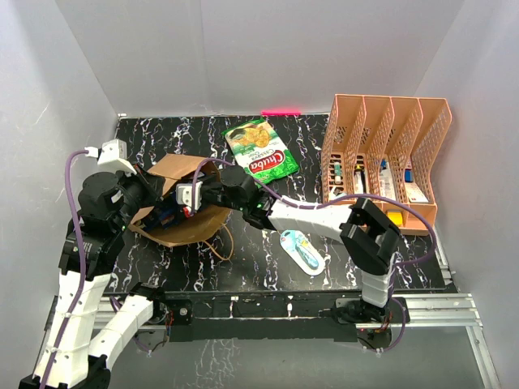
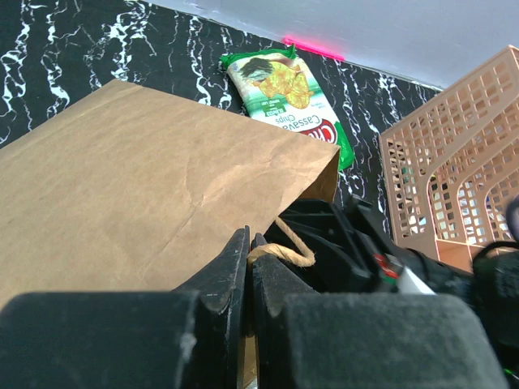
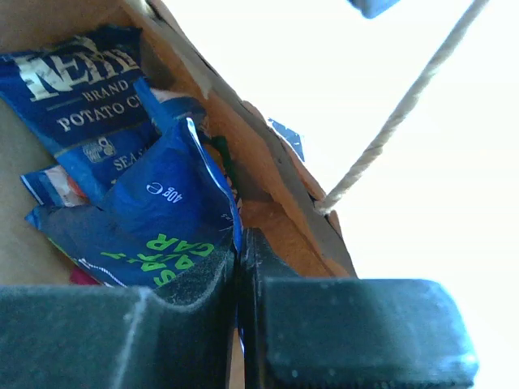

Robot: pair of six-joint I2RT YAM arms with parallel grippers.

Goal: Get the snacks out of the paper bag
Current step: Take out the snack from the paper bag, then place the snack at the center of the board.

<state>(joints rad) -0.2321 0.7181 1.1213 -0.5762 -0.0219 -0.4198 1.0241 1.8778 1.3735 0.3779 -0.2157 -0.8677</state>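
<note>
The brown paper bag [image 1: 180, 170] lies on its side at the table's left, mouth toward the right. My left gripper [image 2: 250, 243] is shut on one of the bag's twisted handles [image 2: 293, 247]. My right gripper [image 3: 239, 243] reaches inside the bag and is shut on the edge of a dark blue snack packet with green lettering [image 3: 162, 219]. Behind that one lies another blue potato chip packet [image 3: 81, 89]. A green chip bag [image 1: 259, 150] lies outside on the table, beyond the bag's mouth. In the top view the right gripper's tips are hidden in the bag.
A peach mesh organizer [image 1: 385, 158] with small boxes stands at the right. A white-and-teal blister pack [image 1: 302, 250] lies near the front, in front of the right arm's forearm [image 1: 312, 217]. The bag's other handle [image 3: 389, 121] hangs outside the mouth.
</note>
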